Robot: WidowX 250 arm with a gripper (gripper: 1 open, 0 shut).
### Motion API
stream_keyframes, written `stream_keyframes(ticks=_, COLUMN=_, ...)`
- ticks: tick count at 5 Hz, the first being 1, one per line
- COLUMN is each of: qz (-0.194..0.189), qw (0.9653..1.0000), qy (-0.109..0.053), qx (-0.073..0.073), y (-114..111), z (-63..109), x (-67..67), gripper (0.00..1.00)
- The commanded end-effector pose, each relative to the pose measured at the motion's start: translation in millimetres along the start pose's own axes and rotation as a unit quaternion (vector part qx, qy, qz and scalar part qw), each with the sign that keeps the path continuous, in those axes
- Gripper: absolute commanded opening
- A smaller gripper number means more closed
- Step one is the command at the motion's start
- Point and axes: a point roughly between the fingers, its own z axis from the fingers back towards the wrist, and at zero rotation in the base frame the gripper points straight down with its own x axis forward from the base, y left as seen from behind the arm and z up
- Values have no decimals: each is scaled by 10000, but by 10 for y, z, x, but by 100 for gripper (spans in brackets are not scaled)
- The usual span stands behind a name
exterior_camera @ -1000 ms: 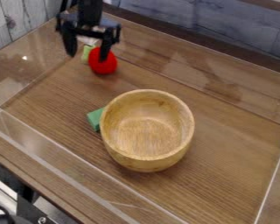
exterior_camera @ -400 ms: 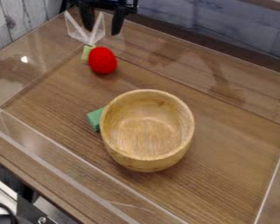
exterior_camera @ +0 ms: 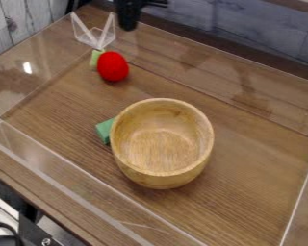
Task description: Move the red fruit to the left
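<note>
The gripper [exterior_camera: 126, 18] hung at the top edge of the view with its jaws closed on nothing, clear above the red fruit [exterior_camera: 112, 65], which sat on the wooden table [exterior_camera: 246, 144] toward the back left, well apart from the wooden bowl [exterior_camera: 162, 141]. Being round, the fruit could have rolled if nudged, and a low pass of the arm risked clipping it.

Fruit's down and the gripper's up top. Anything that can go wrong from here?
1. The red fruit is round and sits free on the smooth wooden table, so it may roll.
2. The gripper hangs shut just above and behind it; dropping back down might knock it.
3. The clear side wall is close by.
</note>
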Motion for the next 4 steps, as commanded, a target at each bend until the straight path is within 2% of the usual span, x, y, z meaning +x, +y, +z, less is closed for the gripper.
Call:
stream_keyframes(ticks=1, qz=154, qw=9994, qy=-303, qx=-83, y=-135, z=264, x=36, gripper=0)
stream_keyframes(ticks=2, qz=290, qw=9992, qy=-268, qx=-60, y=-249, z=272, x=7, gripper=0)
stream_keyframes(ticks=4, qz=697, qw=9974, qy=-162, qx=0, y=-561, z=157, x=-95, gripper=0)
